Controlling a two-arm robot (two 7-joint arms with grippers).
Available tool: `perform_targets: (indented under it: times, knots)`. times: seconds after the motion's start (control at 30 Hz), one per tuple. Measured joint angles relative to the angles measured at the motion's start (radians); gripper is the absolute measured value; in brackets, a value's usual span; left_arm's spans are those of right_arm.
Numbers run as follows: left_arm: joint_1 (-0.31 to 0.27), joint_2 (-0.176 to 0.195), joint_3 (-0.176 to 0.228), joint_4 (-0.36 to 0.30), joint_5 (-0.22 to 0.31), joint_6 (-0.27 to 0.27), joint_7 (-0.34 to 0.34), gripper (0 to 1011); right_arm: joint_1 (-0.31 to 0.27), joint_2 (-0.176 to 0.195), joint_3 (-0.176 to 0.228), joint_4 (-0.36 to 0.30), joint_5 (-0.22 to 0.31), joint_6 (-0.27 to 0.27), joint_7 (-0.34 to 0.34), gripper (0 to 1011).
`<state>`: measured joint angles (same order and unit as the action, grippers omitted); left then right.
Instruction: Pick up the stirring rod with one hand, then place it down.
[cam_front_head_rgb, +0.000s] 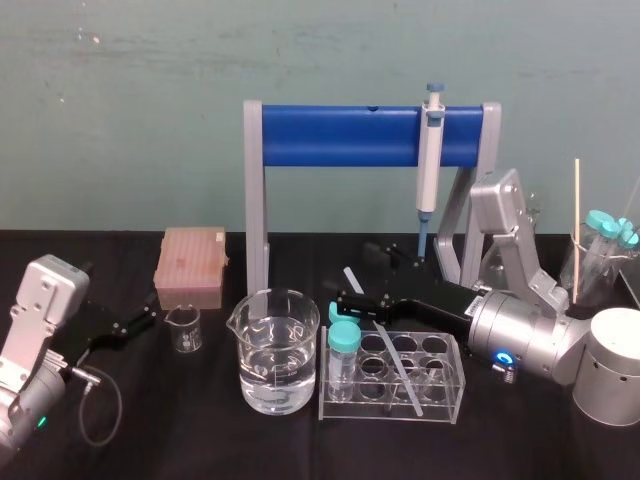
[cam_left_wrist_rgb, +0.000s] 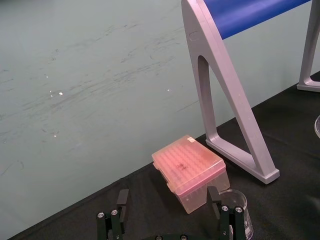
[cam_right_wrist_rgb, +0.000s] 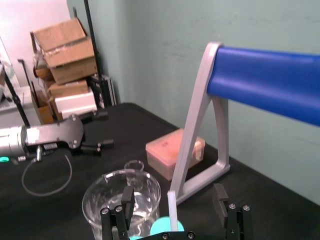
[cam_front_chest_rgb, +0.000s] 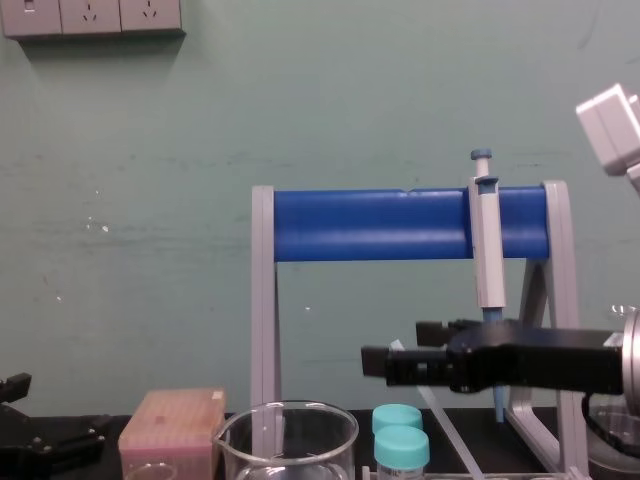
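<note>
Stirring rod (cam_front_head_rgb: 396, 370), perhaps propped; black tabletop (cam_front_head_rgb: 200, 440), teal wall (cam_front_head_rgb: 150, 100).

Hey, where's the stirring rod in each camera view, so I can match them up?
Head view: stirring rod slants through the clear tube rack, top between the fingers of the right gripper.
Right wrist view: rod upright between those open fingers.
Chest view: rod, thin diagonal under the gripper.
Left wrist view: left gripper faces the pink box instead.
Shared landmark: blue-barred stand.
</note>
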<state>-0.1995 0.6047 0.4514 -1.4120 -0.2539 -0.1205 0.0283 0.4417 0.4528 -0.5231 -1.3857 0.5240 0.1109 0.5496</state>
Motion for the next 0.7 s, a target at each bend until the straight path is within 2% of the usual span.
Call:
perform_targets:
  times: [0.13,0.43,0.7]
  knots:
    - [0.0,0.0,0.0,0.0,0.0,0.0,0.0,1000,-0.004,0.003,-0.007,0.0,-0.01,0.019,-0.004,1003]
    - [0.0,0.0,0.0,0.0,0.0,0.0,0.0,1000,-0.007,0.001,-0.017,0.002,-0.039,0.025,-0.013,1003]
    - [0.0,0.0,0.0,0.0,0.0,0.0,0.0,1000,-0.007,0.002,-0.016,0.002,-0.037,0.025,-0.013,1003]
